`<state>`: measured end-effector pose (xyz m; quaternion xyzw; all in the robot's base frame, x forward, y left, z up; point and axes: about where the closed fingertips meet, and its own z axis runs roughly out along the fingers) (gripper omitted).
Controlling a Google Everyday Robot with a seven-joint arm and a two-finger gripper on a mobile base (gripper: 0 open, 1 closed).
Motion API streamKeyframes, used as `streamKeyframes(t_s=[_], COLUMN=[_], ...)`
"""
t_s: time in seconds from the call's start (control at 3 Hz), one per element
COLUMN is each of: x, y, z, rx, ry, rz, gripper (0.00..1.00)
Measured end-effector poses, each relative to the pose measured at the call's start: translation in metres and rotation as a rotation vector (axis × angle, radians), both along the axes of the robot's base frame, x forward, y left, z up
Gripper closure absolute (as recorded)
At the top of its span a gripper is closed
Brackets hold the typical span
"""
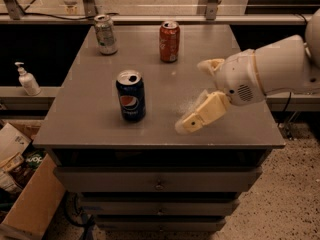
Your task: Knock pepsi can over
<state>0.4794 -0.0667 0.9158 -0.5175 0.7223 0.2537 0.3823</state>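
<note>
The pepsi can (131,96), dark blue with the round logo and an opened silver top, stands upright on the grey table (90,109), left of centre and near the front. My gripper (192,96) hovers over the table's front right part, to the right of the can and apart from it. Its cream fingers are spread and empty. The lower finger (202,115) points down-left towards the can, with a gap of about one can width between them.
An orange-red can (169,41) and a silver-grey can (105,34) stand upright at the back of the table. A soap dispenser (27,79) sits on the ledge at left. A cardboard box (30,204) lies on the floor at lower left. Drawers are below the tabletop.
</note>
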Motion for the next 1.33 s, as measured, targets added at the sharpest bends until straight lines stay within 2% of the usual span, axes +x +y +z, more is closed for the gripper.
streamKeyframes(t_s=[0.33, 0.67, 1.0, 1.33], x=[0.012, 0.035, 0.035, 0.037], y=[0.040, 0.099, 0.099, 0.104], z=[-0.012, -0.026, -0.026, -0.031], rx=[0.047, 0.108, 0.108, 0.110], ry=[-0.023, -0.041, -0.041, -0.100], rz=[0.045, 0.097, 0.097, 0.079], gripper=[0.00, 0.00, 0.00, 0.00])
